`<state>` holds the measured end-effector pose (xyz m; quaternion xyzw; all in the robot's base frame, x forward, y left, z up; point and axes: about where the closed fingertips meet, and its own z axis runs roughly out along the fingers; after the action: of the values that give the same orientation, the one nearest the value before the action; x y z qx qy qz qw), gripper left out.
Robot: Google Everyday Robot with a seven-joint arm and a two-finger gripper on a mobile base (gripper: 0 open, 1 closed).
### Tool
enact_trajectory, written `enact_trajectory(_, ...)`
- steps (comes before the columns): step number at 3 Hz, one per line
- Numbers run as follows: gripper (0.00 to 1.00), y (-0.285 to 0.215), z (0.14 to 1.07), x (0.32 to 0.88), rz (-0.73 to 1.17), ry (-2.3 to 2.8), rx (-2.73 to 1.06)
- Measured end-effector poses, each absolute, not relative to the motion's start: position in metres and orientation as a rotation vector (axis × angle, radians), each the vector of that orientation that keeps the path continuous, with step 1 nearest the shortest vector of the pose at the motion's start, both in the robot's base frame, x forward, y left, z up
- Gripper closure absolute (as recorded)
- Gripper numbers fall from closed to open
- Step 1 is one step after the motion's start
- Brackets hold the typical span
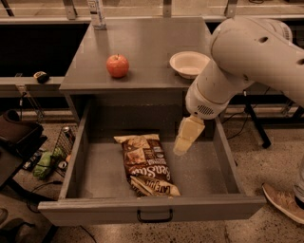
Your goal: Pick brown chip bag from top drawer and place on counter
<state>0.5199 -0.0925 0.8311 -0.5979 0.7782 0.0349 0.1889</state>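
Note:
The brown chip bag lies flat on the floor of the open top drawer, left of centre, with its long side running front to back. My gripper hangs from the white arm, pointing down into the drawer. It is just to the right of the bag's far end and a little above it, holding nothing. The counter is the grey cabinet top right behind the drawer.
A red apple and a white bowl sit on the counter, with a bottle at its back edge. Clutter and a dark bag lie on the floor at left. A person's shoe is at the lower right.

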Motion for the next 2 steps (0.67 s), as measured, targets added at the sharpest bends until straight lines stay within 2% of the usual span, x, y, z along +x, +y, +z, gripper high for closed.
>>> enact_trajectory(1,0.00,-0.080,0.812,0.515,0.097,2.220,-1.707)
enact_trajectory(2,0.00,-0.054,0.749,0.508,0.206,2.272,-1.727)
